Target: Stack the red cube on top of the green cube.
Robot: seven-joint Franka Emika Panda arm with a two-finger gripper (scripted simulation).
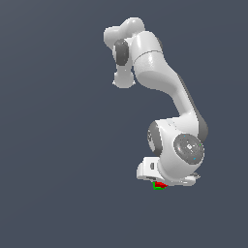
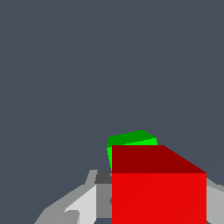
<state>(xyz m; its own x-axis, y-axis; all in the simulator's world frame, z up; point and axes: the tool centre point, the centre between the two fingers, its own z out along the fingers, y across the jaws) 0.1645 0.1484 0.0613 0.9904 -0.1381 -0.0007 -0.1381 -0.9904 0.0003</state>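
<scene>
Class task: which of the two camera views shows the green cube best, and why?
The wrist view: the green cube shows its top face and edges clearly, though the red cube covers its near part. In the exterior view it is only a green sliver under the arm, beside a speck of red.

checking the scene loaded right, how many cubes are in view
2: the red cube sits between the pincer fingers; the green cube lies just behind it. Nothing suggests more hidden.
</scene>
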